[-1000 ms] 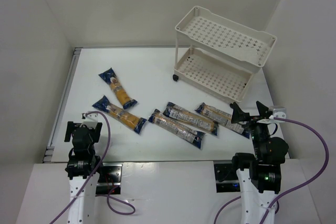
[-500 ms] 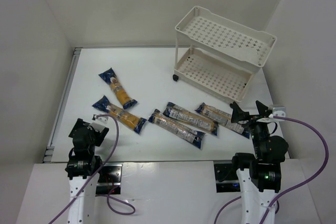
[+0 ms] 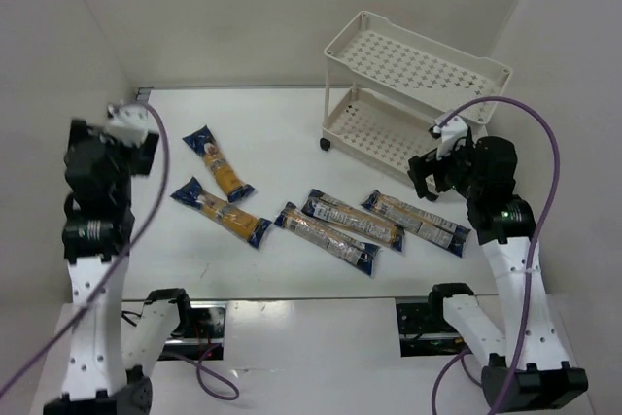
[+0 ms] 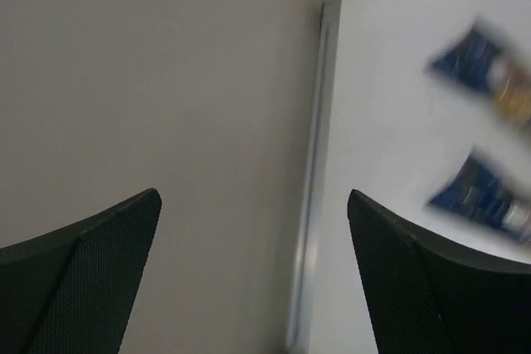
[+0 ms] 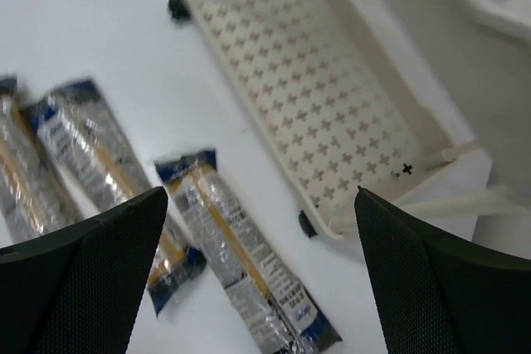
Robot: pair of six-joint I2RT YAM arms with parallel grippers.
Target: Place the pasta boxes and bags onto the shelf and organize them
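Note:
Several pasta packets with dark blue ends lie on the white table: two at the left (image 3: 218, 163) (image 3: 221, 211) and three side by side in the middle (image 3: 326, 238) (image 3: 352, 220) (image 3: 416, 222). The cream two-tier shelf (image 3: 403, 87) stands at the back right with both trays bare. My right gripper (image 3: 434, 177) (image 5: 259, 196) hangs open above the rightmost packet (image 5: 241, 263), beside the shelf's lower tray (image 5: 307, 97). My left gripper (image 4: 253, 196) is raised at the far left and open. It looks down at the table's left edge, and blurred packet ends (image 4: 489, 201) show to its right.
White walls close in the table on the left, back and right. A metal rail (image 3: 121, 177) (image 4: 311, 205) runs along the left edge. The shelf stands on small dark wheels (image 5: 177, 3) (image 5: 308, 224). Purple cables loop from both wrists.
Both arms have moved from their folded rest at the bases. The left one lifted high at the left wall. The right one swung across towards the shelf's near corner. Both grippers stayed open.

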